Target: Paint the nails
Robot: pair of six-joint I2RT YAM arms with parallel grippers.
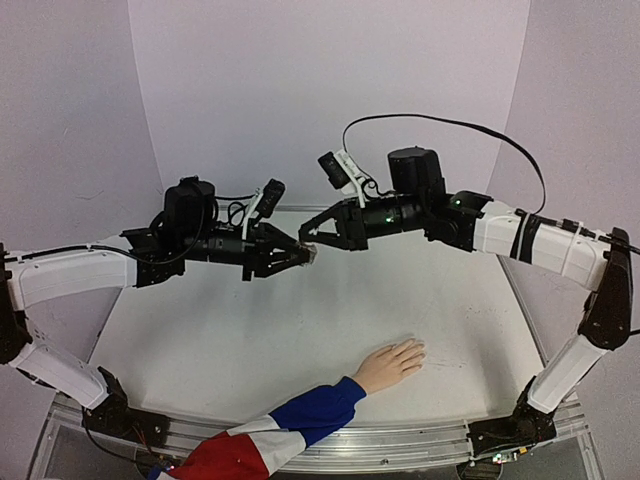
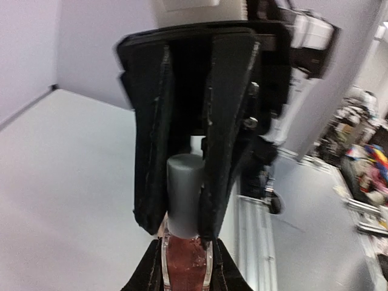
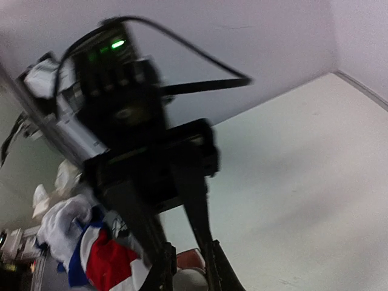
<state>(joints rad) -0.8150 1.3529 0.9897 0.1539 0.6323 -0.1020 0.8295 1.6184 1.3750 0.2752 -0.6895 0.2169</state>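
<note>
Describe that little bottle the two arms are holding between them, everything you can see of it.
The small bottle has a clear body, seemingly glass, filled with pinkish-red liquid, and a plain pale grey cylindrical cap, which is on. It hangs in the air above the table, between the two arms. The left gripper pinches the body in its jaws, and the right gripper has its jaws shut on the cap.

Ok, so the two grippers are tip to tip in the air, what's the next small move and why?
Probably twist the right gripper to unscrew the grey cap. Its jaws look shut on the cap, while the left gripper clamps the reddish bottle just below it, both held in the air. The hand lies apart on the table, so the bottle likely has to be opened first.
</note>
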